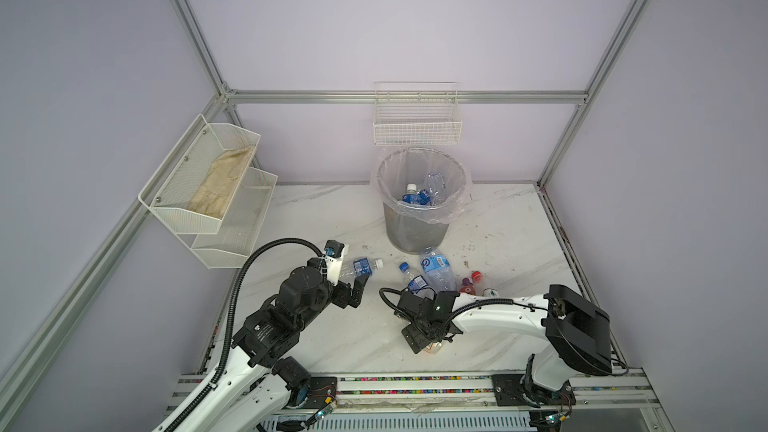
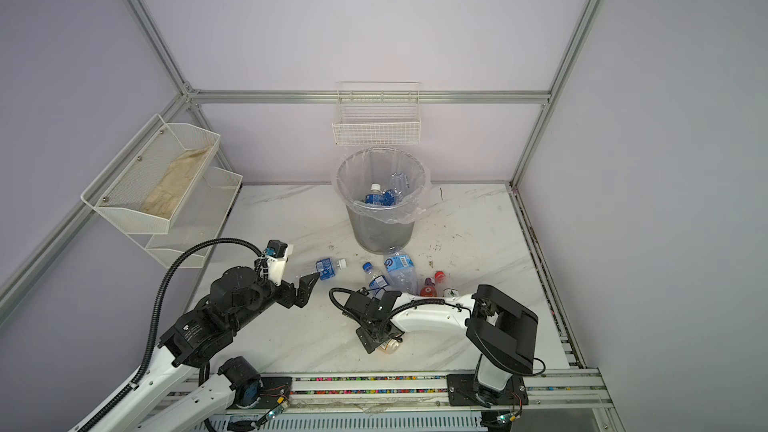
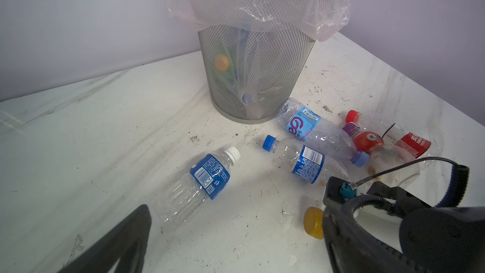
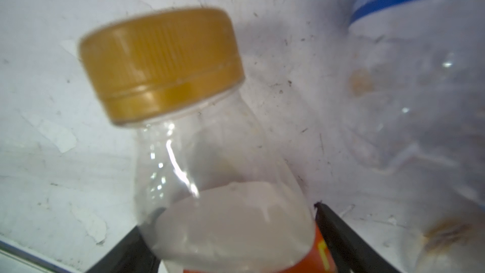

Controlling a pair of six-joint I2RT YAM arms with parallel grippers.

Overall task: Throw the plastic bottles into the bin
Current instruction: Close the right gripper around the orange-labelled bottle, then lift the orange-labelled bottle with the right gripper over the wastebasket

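The right gripper (image 1: 417, 335) is closed about the body of the orange-capped bottle (image 4: 223, 179), a finger lying against each side. The left gripper (image 1: 356, 290) is held spread and empty. The bottle is laid on the table (image 1: 332, 334) in front of the bin (image 1: 411, 234), farther out than the other bottles (image 3: 309, 137) scattered at the bin's foot. It is judged light, thin-walled and slippery, best taken across the labelled body. Its base is cut off and the pads are hidden.
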